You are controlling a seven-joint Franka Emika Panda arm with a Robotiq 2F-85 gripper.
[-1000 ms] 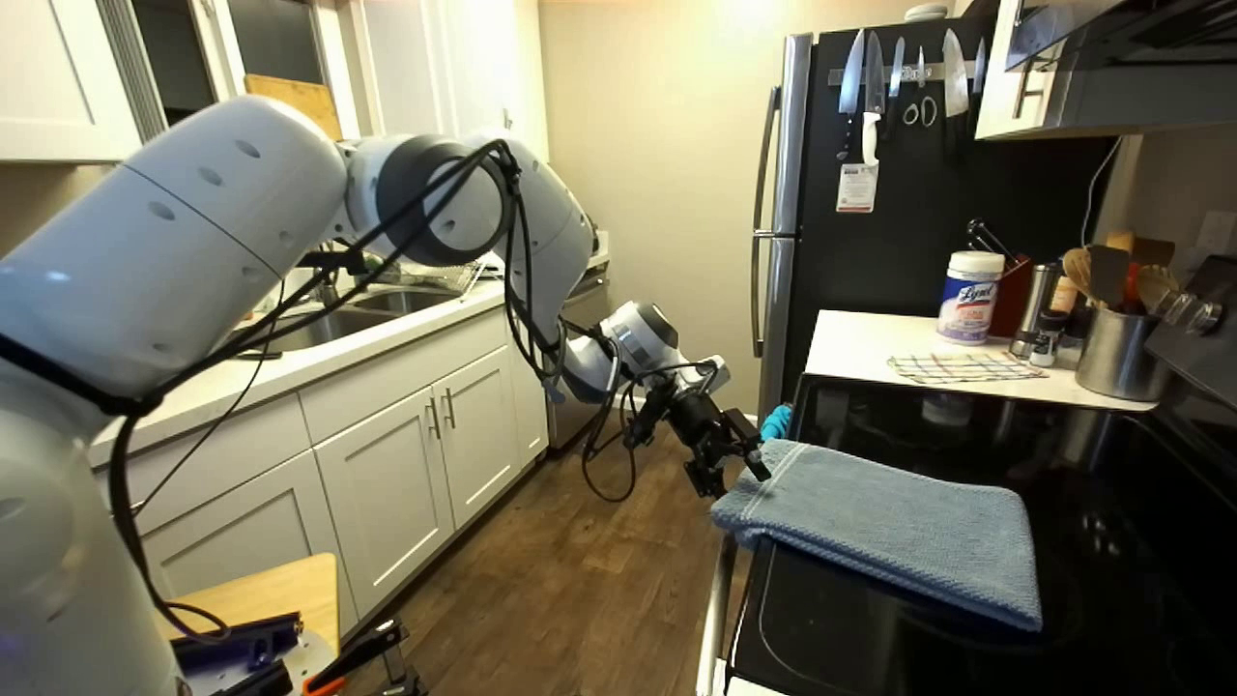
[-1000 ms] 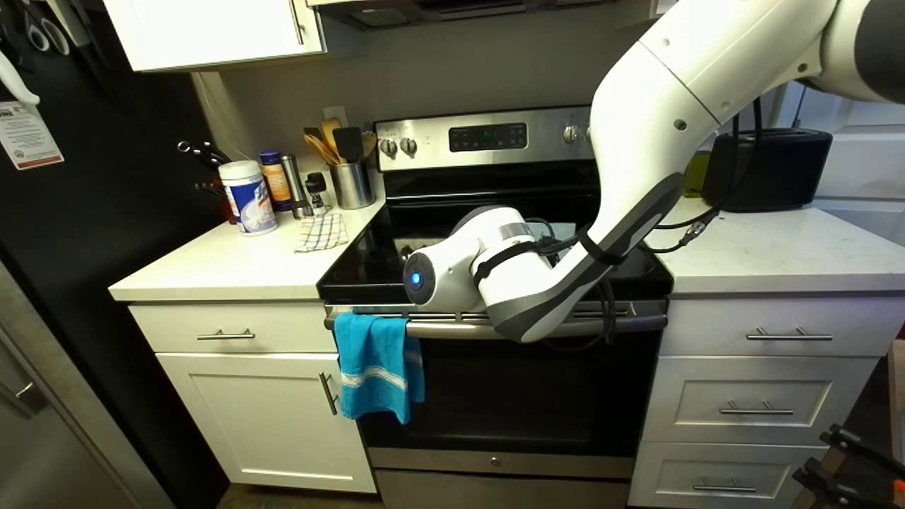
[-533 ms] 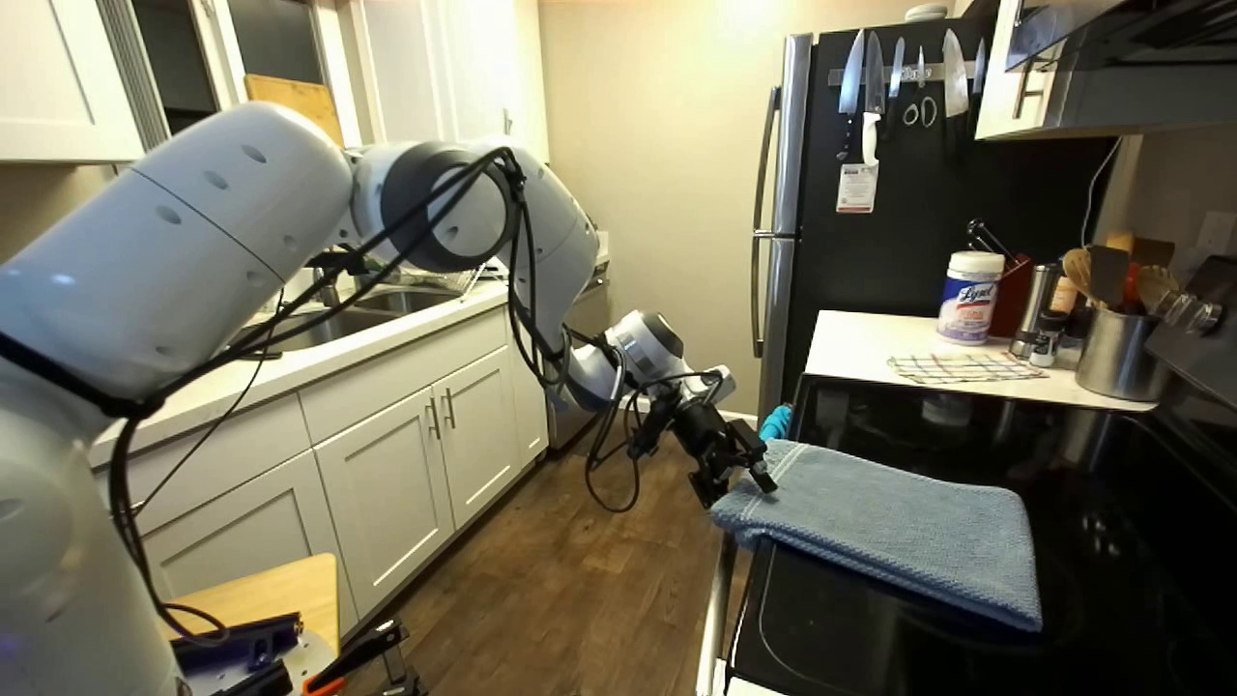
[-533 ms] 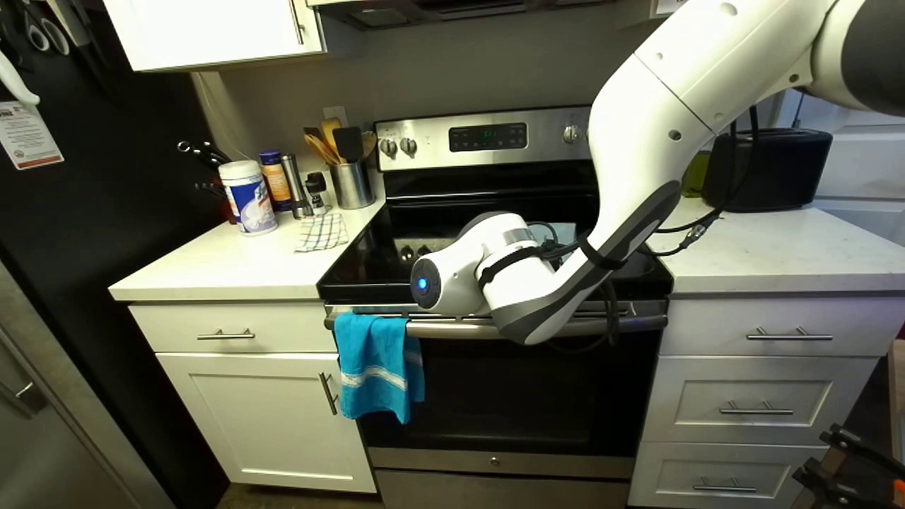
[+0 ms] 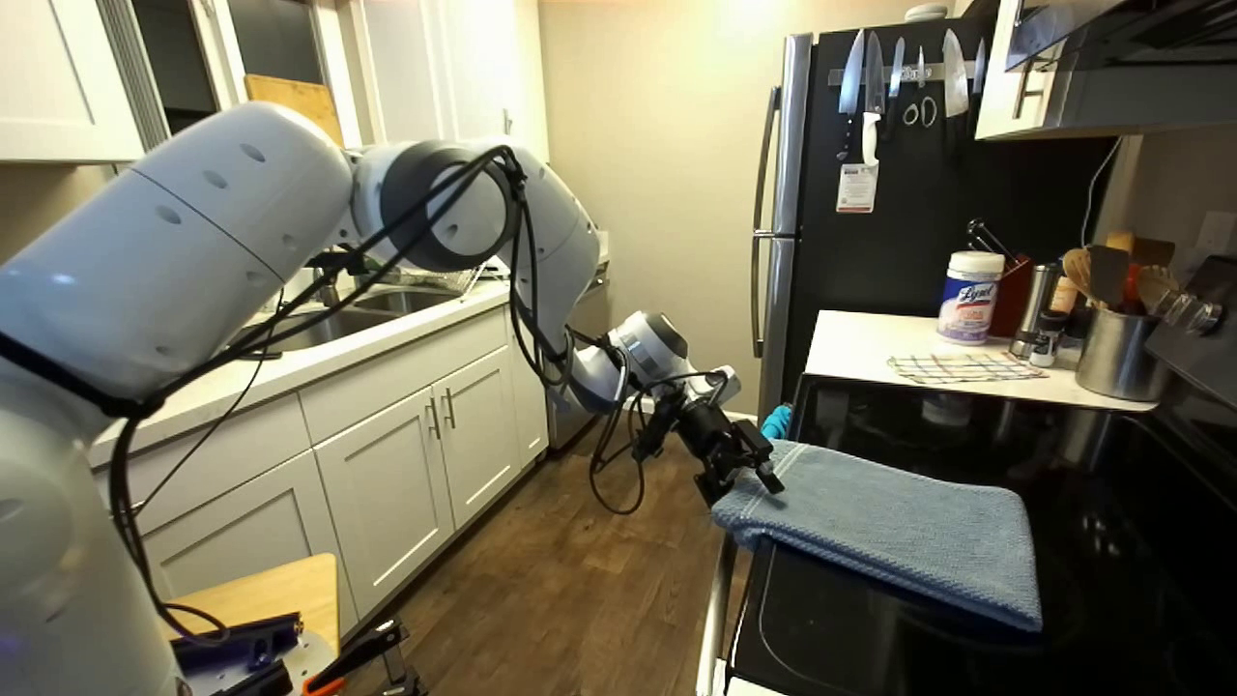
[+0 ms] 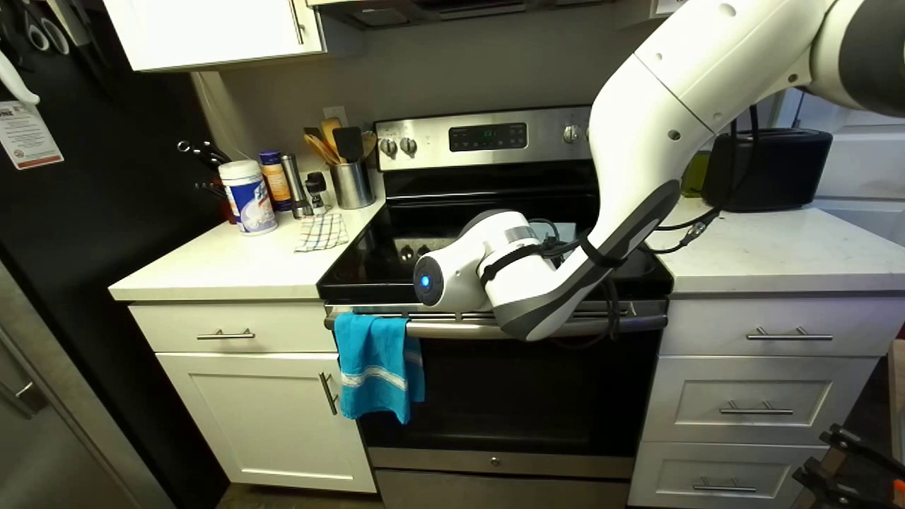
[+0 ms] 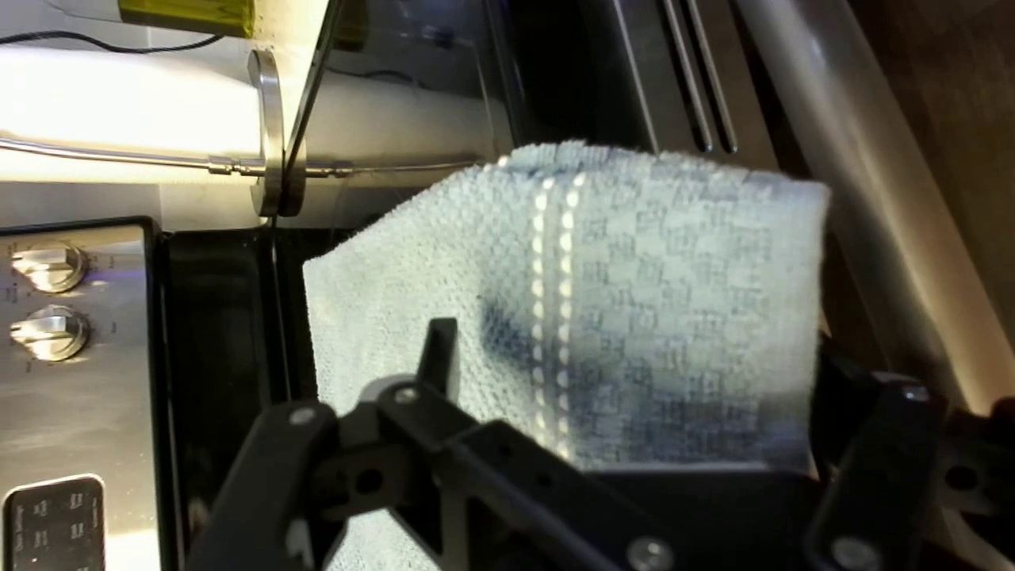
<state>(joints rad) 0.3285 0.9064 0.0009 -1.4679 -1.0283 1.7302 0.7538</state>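
A folded grey-blue towel (image 5: 889, 532) lies on the black stovetop (image 5: 966, 425), its striped end reaching over the front edge. My gripper (image 5: 742, 486) is at that end with its jaws wide apart. In the wrist view, one finger (image 7: 438, 353) stands over the towel's upper face, inward of the double white stripe (image 7: 553, 277). The opposite finger (image 7: 844, 396) is dark and blurred, beyond the towel's outer edge on the oven handle side. The towel's end lies between the fingers, not pinched. Whether either finger touches the cloth I cannot tell. In an exterior view the wrist (image 6: 459, 272) hides the gripper.
The oven handle (image 7: 896, 198) runs close beside the outer finger. A turquoise towel (image 6: 375, 367) hangs from it. A wipes tub (image 5: 969, 300), a checked cloth (image 5: 966, 367) and a utensil holder (image 5: 1121, 358) stand on the counter by the fridge. A toaster (image 6: 767, 170) sits across the stove.
The gripper has moved a little lower and towards the towel, mostly in the earlier half second. Its jaws stay apart, and the towel looks unmoved.
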